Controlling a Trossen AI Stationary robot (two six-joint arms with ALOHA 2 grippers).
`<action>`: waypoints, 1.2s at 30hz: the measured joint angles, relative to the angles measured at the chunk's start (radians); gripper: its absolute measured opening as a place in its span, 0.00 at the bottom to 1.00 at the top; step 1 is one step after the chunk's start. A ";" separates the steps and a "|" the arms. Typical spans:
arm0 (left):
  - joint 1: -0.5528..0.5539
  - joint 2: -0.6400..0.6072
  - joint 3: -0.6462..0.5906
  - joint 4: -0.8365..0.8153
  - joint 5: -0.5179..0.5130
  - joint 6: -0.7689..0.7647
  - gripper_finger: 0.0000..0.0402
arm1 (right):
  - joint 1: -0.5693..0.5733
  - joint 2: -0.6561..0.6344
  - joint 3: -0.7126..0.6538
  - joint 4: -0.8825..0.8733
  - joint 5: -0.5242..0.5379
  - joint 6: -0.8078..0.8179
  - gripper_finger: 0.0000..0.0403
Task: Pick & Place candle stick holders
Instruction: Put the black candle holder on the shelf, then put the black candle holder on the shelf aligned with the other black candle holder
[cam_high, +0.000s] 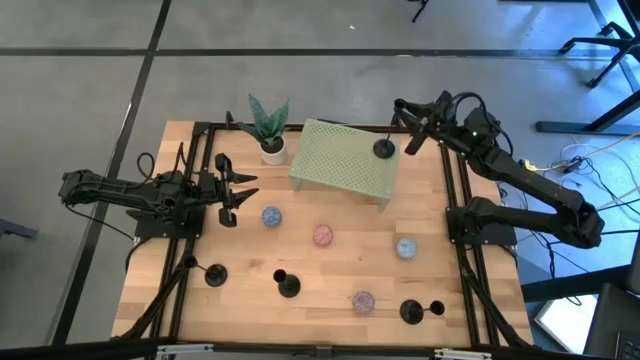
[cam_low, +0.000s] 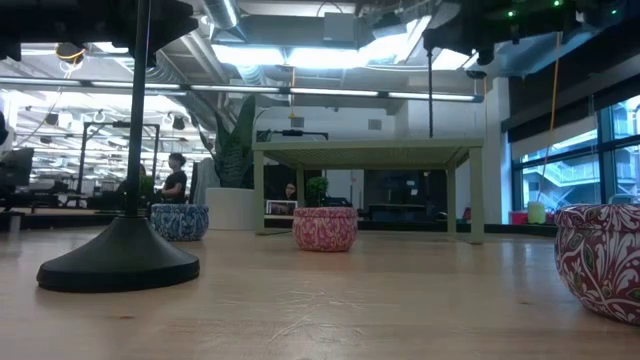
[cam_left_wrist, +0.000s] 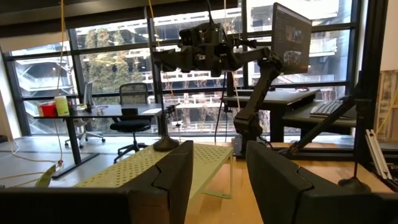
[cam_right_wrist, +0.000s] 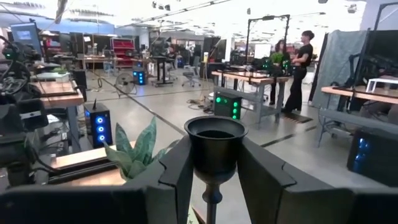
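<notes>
On the table, by clock face from its middle, we noted:

Right gripper (cam_high: 412, 128): at one o'clock over the far right of the green perforated stand (cam_high: 345, 160); in its wrist view we saw its fingers (cam_right_wrist: 180, 171) clamped on the small cup of a candle holder (cam_right_wrist: 215, 146).

Held candle holder: its round base (cam_high: 384, 149) sat on the stand's top near the right edge, stem upright.

Left gripper (cam_high: 240, 190): at nine o'clock, above the wood, fingers (cam_left_wrist: 171, 177) apart with nothing between them.

Other candle holders: we counted three on the wood along the near side, at seven o'clock (cam_high: 215, 274), six o'clock (cam_high: 288, 286), and five o'clock (cam_high: 410, 311) (cam_high: 434, 309).

Patterned tins: blue (cam_high: 271, 215) just beside the left gripper, pink (cam_high: 323, 235) at centre, blue (cam_high: 405, 247) at four o'clock, purple (cam_high: 363, 301) at five o'clock.

Potted plant (cam_high: 269, 128): at eleven o'clock, just left of the stand.

People: two stood by desks (cam_right_wrist: 298, 59) in the room beyond.
</notes>
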 joint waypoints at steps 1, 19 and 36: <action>0.000 0.000 0.000 0.000 0.000 0.000 0.36 | -0.003 0.000 0.000 0.000 0.000 0.000 0.28; 0.000 0.000 0.000 0.000 0.000 0.000 0.36 | -0.009 0.000 0.000 -0.012 -0.010 0.022 0.34; 0.000 0.000 0.000 0.000 0.000 0.000 0.36 | -0.008 -0.037 0.001 -0.009 -0.010 -0.007 0.63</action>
